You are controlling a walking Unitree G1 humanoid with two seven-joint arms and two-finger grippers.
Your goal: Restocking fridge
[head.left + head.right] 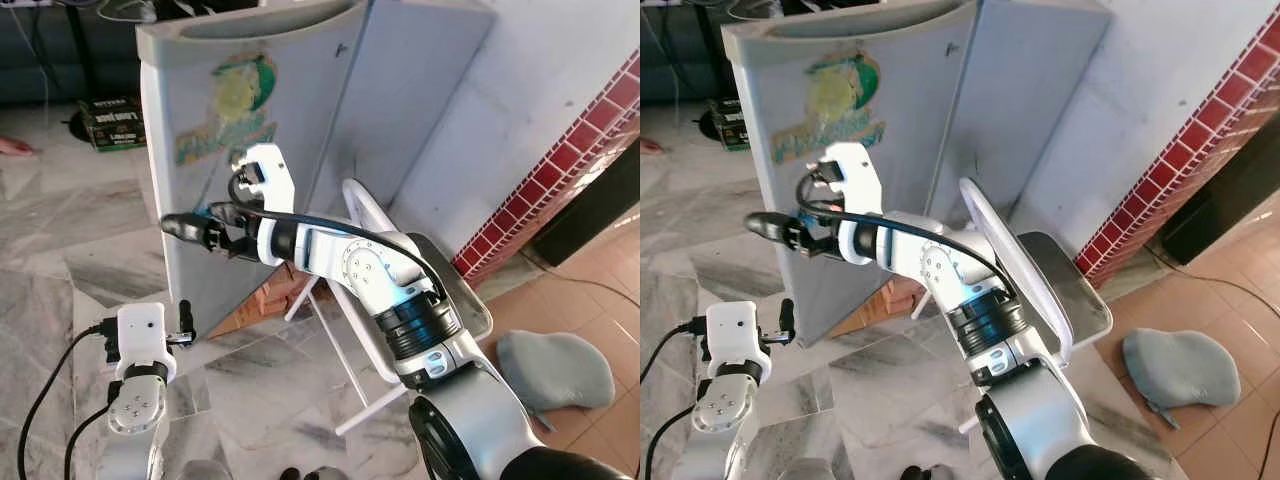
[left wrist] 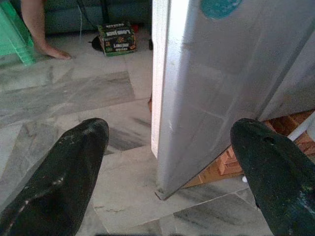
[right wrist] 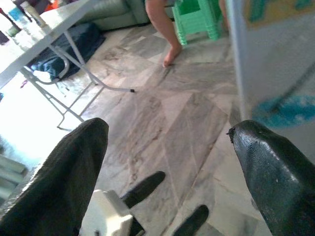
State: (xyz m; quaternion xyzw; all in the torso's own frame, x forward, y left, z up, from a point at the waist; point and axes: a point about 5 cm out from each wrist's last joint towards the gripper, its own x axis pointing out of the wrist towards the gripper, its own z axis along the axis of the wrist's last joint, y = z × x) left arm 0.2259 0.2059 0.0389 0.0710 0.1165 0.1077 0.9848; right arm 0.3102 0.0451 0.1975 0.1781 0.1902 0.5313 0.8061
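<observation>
Beside fridge door (image 1: 250, 120), folding table (image 1: 440, 290), cushion (image 1: 555, 368)

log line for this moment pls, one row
phase: at fridge door | right gripper: open, raised at fridge door edge | left gripper: open, low near door bottom corner | held: nothing

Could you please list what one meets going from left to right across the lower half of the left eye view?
Left gripper → white folding stand → right arm → grey cushion on the tiled floor.
</observation>
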